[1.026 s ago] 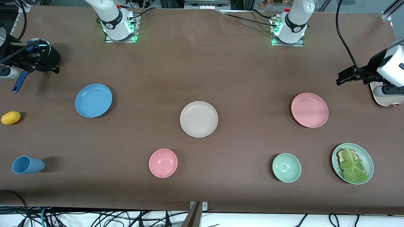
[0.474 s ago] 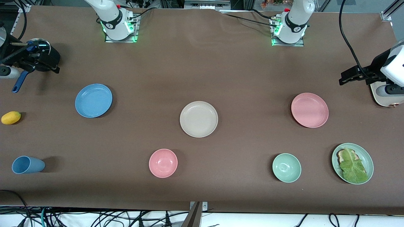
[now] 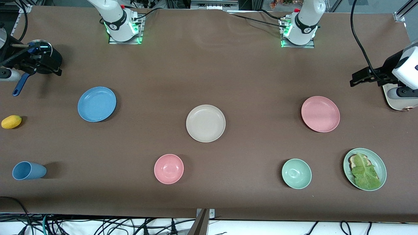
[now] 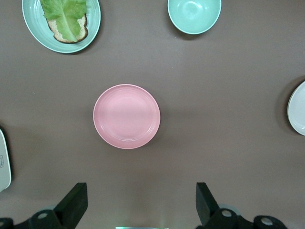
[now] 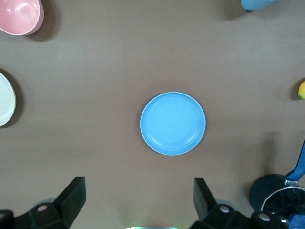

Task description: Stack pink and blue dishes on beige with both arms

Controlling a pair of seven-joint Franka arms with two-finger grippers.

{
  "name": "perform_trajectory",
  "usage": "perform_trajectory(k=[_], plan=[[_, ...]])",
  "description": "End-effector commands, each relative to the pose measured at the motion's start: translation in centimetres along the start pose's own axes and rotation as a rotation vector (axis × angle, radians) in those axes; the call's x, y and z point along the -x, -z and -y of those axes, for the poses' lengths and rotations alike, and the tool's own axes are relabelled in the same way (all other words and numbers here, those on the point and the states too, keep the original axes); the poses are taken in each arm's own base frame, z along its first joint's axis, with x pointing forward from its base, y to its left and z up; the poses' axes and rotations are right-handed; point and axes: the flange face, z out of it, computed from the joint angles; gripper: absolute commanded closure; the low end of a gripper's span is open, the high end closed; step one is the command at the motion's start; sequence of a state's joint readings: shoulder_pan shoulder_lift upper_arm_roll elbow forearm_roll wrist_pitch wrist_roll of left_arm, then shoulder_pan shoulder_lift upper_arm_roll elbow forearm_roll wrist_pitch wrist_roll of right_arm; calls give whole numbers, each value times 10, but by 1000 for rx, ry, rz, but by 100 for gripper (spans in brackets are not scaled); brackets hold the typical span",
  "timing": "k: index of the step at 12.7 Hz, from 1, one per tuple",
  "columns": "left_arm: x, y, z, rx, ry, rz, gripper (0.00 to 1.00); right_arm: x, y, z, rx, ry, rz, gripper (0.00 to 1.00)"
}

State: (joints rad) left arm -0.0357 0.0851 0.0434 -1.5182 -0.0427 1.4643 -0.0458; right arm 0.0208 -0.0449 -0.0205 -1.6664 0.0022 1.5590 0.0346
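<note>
While both arms wait high, left claw (image 4: 138, 207) spread over pink plate (image 3: 320, 114), right claw (image 5: 138, 207) spread over blue plate (image 3: 97, 103) — beige plate (image 3: 205, 123) mid-bench (image 3: 209, 71), between them, all well apart.

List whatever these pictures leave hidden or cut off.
- Left gripper: the left wrist view's edge cuts off everything above its open fingers.
- Right gripper: the same in the right wrist view.
- Beige plate: the left wrist view shows only a sliver at the frame edge; the front view shows it whole.
- Bread on the green plate: a lettuce leaf mostly covers it.
- Blue cup: clipped by the right wrist view's edge.
</note>
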Motion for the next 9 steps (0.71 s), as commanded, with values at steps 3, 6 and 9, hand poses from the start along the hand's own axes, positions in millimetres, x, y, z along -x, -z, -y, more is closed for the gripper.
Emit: perform_trajectory(k=[3, 6, 9], plan=[[5, 2, 0, 12, -35, 6, 0, 7, 6, 3, -13, -4, -1, 0], [3, 1, 2, 12, -35, 5, 0, 7, 6, 3, -13, -4, -1, 0], [1, -1, 2, 12, -36, 8, 0, 7, 6, 3, -13, -2, -1, 0]])
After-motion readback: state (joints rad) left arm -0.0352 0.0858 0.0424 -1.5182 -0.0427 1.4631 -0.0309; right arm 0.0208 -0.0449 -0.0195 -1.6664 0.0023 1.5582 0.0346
